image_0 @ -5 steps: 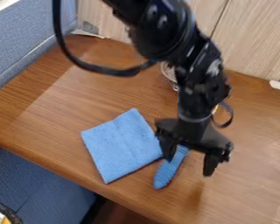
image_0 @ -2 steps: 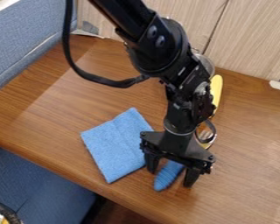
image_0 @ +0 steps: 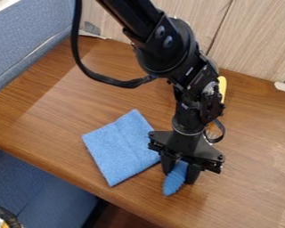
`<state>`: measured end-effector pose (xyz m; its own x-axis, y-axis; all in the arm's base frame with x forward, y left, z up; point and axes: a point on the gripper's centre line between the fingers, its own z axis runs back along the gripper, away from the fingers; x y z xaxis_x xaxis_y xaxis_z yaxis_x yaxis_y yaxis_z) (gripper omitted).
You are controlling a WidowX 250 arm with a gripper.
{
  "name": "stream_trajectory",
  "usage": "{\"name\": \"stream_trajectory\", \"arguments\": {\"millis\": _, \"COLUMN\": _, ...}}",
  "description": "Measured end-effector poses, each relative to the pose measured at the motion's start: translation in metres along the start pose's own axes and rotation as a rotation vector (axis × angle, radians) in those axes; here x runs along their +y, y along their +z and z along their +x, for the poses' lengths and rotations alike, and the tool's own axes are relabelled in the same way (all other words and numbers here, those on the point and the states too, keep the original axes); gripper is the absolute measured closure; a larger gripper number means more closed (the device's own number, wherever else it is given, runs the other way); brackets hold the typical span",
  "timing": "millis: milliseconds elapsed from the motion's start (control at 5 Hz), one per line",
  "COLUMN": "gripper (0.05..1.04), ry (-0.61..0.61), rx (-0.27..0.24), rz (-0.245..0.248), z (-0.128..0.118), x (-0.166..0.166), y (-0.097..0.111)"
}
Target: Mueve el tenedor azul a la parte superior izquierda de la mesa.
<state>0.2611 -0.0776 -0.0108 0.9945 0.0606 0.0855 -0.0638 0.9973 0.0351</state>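
The black gripper (image_0: pixel 179 175) hangs low over the front middle of the table, right of the blue cloth. Its two fingers are closed against the sides of the ridged blue handle of the fork (image_0: pixel 173 183). The handle's rounded end sticks out below the fingers toward the table's front edge. The rest of the fork is hidden behind the gripper, and I cannot tell whether it rests on the table (image_0: pixel 61 120).
A folded blue cloth (image_0: pixel 120 149) lies just left of the gripper. Behind the arm, a yellow utensil (image_0: pixel 222 88) is partly covered. A wooden panel stands along the back, and a blue padded surface borders the left.
The gripper has come down and left, then slightly right, and its fingers have drawn together on the blue handle. The handle's end has shifted a little to the right.
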Motion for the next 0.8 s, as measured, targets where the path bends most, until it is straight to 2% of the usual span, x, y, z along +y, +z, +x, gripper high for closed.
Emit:
{"name": "stream_trajectory", "arguments": {"millis": 600, "gripper": 0.62, "ry": -0.059, "rx": -0.006, "rz": -0.039, "z": -0.01, "x": -0.015, "y": 0.006}}
{"name": "stream_trajectory", "arguments": {"millis": 800, "gripper": 0.621, "ry": -0.081, "rx": -0.032, "rz": -0.05, "z": -0.017, "x": -0.022, "y": 0.021}}
